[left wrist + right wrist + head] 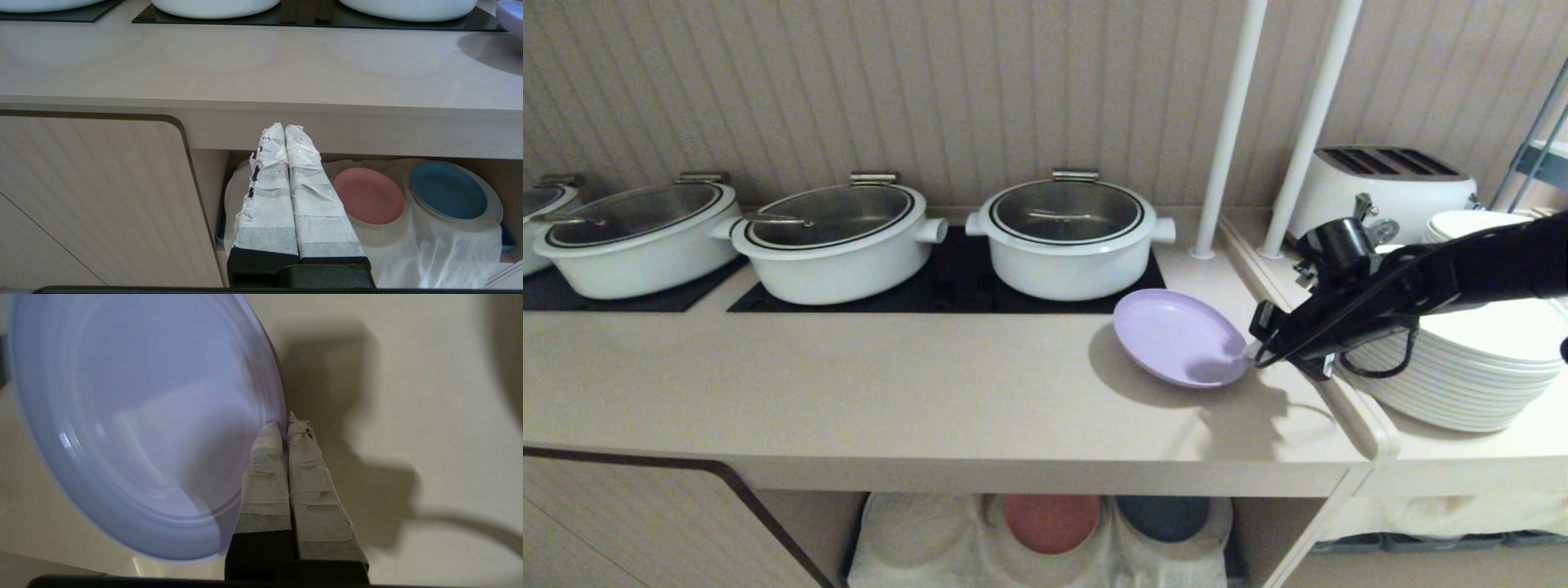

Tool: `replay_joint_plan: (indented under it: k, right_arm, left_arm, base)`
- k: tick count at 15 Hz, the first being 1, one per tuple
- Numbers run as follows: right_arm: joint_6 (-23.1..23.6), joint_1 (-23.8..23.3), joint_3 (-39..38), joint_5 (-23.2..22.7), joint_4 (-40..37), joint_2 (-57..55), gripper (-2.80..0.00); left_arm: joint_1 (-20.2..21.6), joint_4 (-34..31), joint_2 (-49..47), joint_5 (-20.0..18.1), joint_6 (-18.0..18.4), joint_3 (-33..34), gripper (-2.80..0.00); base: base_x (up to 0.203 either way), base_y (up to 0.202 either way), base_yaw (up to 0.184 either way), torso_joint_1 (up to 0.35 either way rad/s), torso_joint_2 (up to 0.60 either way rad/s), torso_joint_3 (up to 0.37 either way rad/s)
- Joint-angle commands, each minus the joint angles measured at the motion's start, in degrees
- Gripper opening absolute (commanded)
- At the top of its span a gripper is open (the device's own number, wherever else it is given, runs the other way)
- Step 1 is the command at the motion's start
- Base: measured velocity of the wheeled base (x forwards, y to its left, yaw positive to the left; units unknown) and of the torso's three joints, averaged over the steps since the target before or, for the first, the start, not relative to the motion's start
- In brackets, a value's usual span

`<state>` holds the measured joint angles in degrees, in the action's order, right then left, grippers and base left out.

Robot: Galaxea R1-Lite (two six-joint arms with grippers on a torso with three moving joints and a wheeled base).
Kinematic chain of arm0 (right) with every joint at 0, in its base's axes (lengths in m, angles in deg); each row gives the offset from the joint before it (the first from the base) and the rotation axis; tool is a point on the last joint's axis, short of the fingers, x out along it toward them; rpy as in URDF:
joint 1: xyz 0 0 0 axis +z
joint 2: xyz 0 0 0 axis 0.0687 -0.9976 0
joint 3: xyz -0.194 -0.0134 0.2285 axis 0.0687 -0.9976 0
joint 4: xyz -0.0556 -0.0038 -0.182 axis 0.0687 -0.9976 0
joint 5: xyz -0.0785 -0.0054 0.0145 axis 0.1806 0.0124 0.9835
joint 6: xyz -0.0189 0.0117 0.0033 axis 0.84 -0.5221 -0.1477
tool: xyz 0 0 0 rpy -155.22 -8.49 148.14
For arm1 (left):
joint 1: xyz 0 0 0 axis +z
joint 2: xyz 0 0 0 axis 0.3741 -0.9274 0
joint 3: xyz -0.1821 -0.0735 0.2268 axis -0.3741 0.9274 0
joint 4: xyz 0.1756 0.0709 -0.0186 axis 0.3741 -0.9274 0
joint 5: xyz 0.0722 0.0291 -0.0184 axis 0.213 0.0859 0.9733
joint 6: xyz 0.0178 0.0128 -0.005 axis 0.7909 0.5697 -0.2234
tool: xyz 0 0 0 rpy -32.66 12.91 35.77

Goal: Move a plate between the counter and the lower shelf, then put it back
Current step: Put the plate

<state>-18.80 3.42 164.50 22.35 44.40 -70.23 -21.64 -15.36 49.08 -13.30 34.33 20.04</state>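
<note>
At the right rim of the plate (135, 428), the right gripper (287, 426) has its taped fingers (265, 469) pressed together on the rim edge, one finger over the rim and the other outside it. The plate is lilac and is held tilted, all of it off the desk (890, 376), casting a shadow beneath. It is just in front of the rightmost white pot (1068, 241), near the desk's right end. The right arm reaches in from the right, passing over a stack of white plates (1470, 367) to the right of the lilac plate.

The left gripper (284, 128) hangs in front of the lower shelf (453, 253), below the desk edge, its taped fingers (267, 204) shut together and holding nothing. In the shelf, on white cloth, lie a pink plate (369, 196) and a blue plate (447, 191), well below the lilac plate.
</note>
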Motion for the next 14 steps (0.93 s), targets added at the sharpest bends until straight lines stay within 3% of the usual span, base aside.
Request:
replay_joint_plan:
  k: [1, 7, 11, 14]
  right_arm:
    - [0.06, -0.42, 0.07, -0.14, -0.1, 1.63, -2.8]
    - [2.85, -0.42, -0.53, -0.19, -3.66, 4.2, -2.8]
    - [9.31, -0.42, -2.2, -0.19, -8.45, 5.9, -2.8]
    - [9.64, -0.33, -3.02, -0.19, -8.45, 5.71, -2.8]
  left_arm:
    - [0.02, 0.02, -0.06, 0.04, -0.02, 0.01, -2.8]
    - [0.02, 0.02, -0.06, 0.04, -0.02, 0.01, -2.8]
    - [0.02, 0.1, -0.06, 0.04, -0.02, 0.01, -2.8]
    - [0.02, 0.07, -0.06, 0.04, -0.02, 0.01, -2.8]
  base:
    - [0.0, 0.0, 0.0, 0.0, 0.0, 0.0]
    - [0.0, 0.0, 0.0, 0.0, 0.0, 0.0]
    - [0.0, 0.0, 0.0, 0.0, 0.0, 0.0]
    - [0.0, 0.0, 0.0, 0.0, 0.0, 0.0]
